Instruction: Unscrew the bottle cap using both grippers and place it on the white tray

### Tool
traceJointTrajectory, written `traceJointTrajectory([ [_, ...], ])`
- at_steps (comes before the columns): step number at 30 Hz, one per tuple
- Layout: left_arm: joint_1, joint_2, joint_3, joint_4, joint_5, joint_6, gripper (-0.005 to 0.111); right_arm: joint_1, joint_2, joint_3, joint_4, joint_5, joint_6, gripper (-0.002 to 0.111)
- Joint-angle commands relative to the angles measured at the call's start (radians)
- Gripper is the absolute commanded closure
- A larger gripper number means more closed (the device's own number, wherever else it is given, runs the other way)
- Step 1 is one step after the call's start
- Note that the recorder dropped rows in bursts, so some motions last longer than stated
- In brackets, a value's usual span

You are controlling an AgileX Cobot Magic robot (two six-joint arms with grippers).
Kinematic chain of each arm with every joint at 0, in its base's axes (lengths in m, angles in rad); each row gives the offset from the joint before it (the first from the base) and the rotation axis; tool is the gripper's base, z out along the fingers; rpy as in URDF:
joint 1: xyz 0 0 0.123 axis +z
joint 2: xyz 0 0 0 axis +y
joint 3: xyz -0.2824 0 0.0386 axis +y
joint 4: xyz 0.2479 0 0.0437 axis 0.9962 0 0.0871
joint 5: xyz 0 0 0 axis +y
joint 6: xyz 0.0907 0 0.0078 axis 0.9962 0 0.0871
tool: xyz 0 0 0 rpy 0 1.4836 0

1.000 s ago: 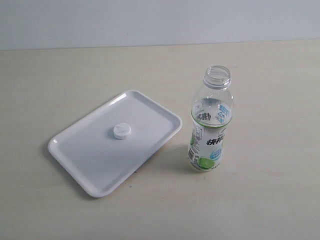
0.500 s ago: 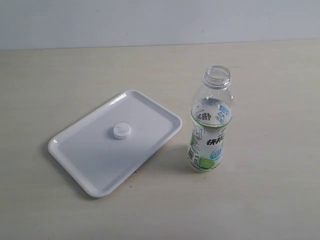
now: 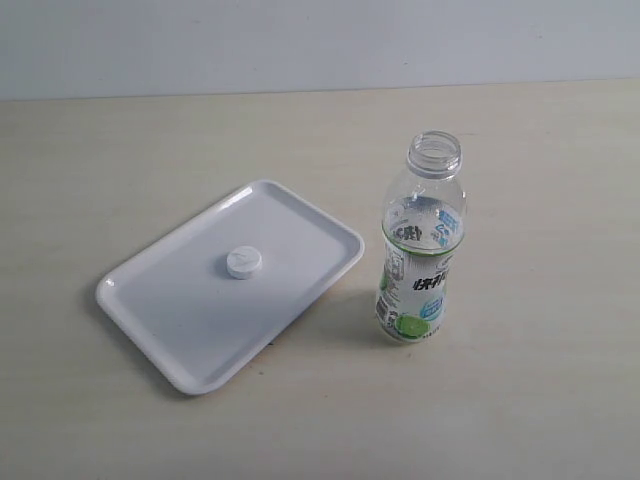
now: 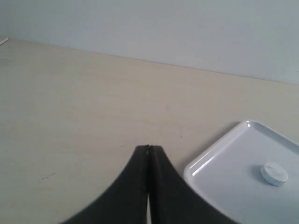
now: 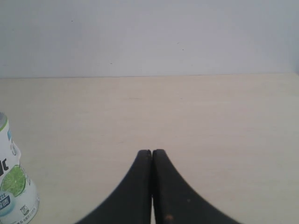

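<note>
Exterior: small round white plastic cap [image 3: 243,262] lies flat mid glossy shallow white rect. tray [image 3: 150,320]; clear plastic labelled bottle [image 3: 421,250] stands upright, uncapped, just right of tray.
L wrist: black wedge-shaped left gripper [image 4: 149,148] pressed together, empty.
R wrist: black right gripper [image 5: 152,151] likewise, near bottle.

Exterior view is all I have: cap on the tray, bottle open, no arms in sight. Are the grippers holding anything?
Observer: No. The left wrist view shows the left gripper with its fingers pressed together and nothing between them.
Operator: And the right one?
Observer: The right gripper is shut and empty too, with only bare table ahead of its tips.
Operator: Is either touching the task things?
Observer: Neither. The left wrist view shows the white tray with the bottle cap lying apart from the fingers. The right wrist view catches the bottle at the frame's edge, untouched.
</note>
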Motion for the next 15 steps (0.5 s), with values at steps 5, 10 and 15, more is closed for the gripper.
traceJointTrajectory([
  [5,0.002,-0.041,0.048,0.008,-0.007,-0.004,0.107,-0.006,-0.005,0.005,0.007,-0.004,-0.007,0.108],
  [10,0.002,-0.041,0.048,0.010,-0.012,-0.004,0.107,-0.006,-0.005,0.005,0.007,-0.004,-0.007,0.108],
  [15,0.002,-0.041,0.048,0.015,0.000,0.045,0.107,-0.006,-0.005,0.005,0.007,-0.004,-0.007,0.108],
])
